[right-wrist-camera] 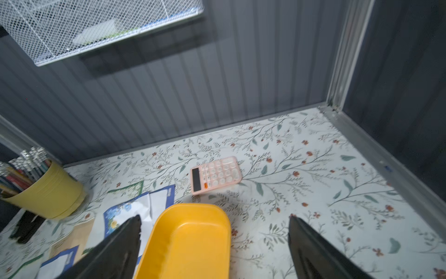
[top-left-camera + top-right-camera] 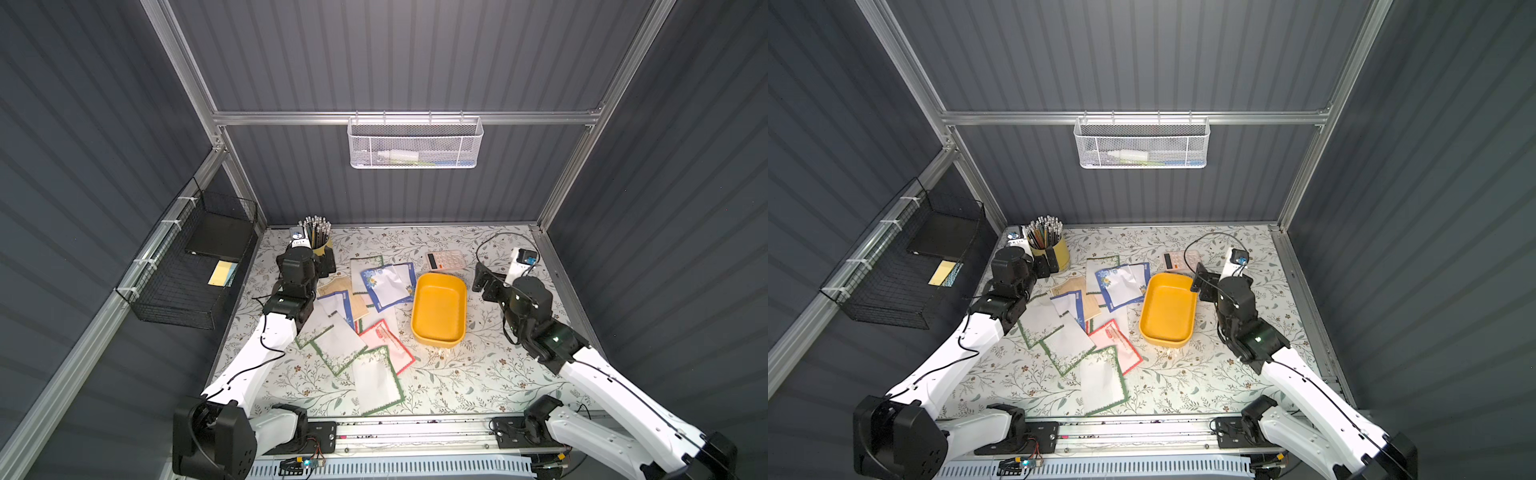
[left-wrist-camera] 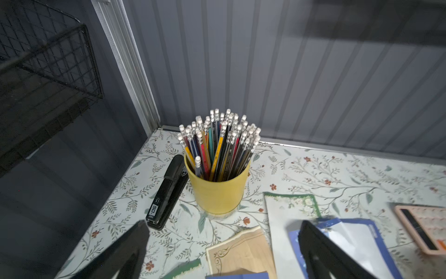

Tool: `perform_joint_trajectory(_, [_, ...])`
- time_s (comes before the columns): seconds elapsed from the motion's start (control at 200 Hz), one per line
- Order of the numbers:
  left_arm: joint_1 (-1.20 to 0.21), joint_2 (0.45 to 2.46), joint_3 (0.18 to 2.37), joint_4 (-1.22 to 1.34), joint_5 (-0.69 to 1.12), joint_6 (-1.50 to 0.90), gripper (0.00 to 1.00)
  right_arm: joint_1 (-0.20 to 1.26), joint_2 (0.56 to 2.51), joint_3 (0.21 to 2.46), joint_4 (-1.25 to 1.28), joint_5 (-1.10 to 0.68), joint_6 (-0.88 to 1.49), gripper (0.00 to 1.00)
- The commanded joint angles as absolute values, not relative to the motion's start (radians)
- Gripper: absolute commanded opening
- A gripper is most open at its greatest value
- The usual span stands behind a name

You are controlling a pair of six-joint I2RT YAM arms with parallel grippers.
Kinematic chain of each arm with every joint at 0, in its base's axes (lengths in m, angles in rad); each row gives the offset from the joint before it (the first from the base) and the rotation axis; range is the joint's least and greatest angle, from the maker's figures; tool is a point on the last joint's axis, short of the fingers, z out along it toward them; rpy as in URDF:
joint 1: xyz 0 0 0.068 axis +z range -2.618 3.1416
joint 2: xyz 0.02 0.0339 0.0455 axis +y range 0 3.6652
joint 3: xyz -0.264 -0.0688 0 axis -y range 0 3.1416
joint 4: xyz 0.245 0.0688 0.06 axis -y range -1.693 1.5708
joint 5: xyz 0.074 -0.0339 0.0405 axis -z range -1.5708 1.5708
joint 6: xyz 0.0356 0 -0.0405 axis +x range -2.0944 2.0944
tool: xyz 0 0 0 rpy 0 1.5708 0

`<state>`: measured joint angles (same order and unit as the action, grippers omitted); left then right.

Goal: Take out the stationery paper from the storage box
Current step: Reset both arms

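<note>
The storage box (image 2: 438,309) is a shallow yellow tray with nothing in it, seen in both top views and in the right wrist view (image 1: 190,241). Several sheets of stationery paper lie scattered on the table to its left: a blue-floral one (image 2: 388,286), a red-bordered one (image 2: 388,343), a green-bordered one (image 2: 376,384) and a tan one (image 3: 241,251). My left gripper (image 3: 223,227) hovers open and holds nothing, next to the pencil cup (image 2: 327,266). My right gripper (image 1: 215,219) is open and holds nothing, raised just right of the tray's far end (image 2: 484,284).
A yellow pencil cup (image 2: 318,239) and a black stapler (image 3: 166,193) stand at the back left. A pink calculator (image 2: 446,259) lies behind the tray. A black wire basket (image 2: 195,266) hangs on the left wall, a white mesh basket (image 2: 415,143) on the back wall.
</note>
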<state>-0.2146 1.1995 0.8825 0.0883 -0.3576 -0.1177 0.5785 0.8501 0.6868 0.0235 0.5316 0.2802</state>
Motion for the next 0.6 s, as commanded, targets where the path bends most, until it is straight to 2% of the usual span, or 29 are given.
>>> perform_joint_trajectory(0.0, [-0.212, 1.150, 0.792, 0.267, -0.406, 0.000, 0.99, 0.577, 0.768, 0.571, 0.188, 0.678, 0.175, 0.99])
perform_joint_trajectory(0.1, [-0.212, 1.152, 0.676, 0.455, -0.330, 0.081, 0.99, 0.573, 0.701, 0.407, 0.356, 0.686, 0.062, 0.99])
perform_joint_trajectory(0.27, [-0.207, 1.290, 0.572, 0.660, -0.284, 0.047, 0.99, 0.543, 0.655, 0.267, 0.478, 0.785, 0.058, 0.99])
perform_joint_trajectory(0.425, [-0.203, 1.380, 0.432, 0.941, -0.350, -0.013, 0.99, 0.449, 0.726, 0.156, 0.589, 0.723, 0.109, 0.99])
perform_joint_trajectory(0.595, [-0.201, 1.489, 0.419, 1.018, -0.353, -0.013, 0.99, 0.379, 0.788, 0.086, 0.773, 0.701, 0.096, 0.99])
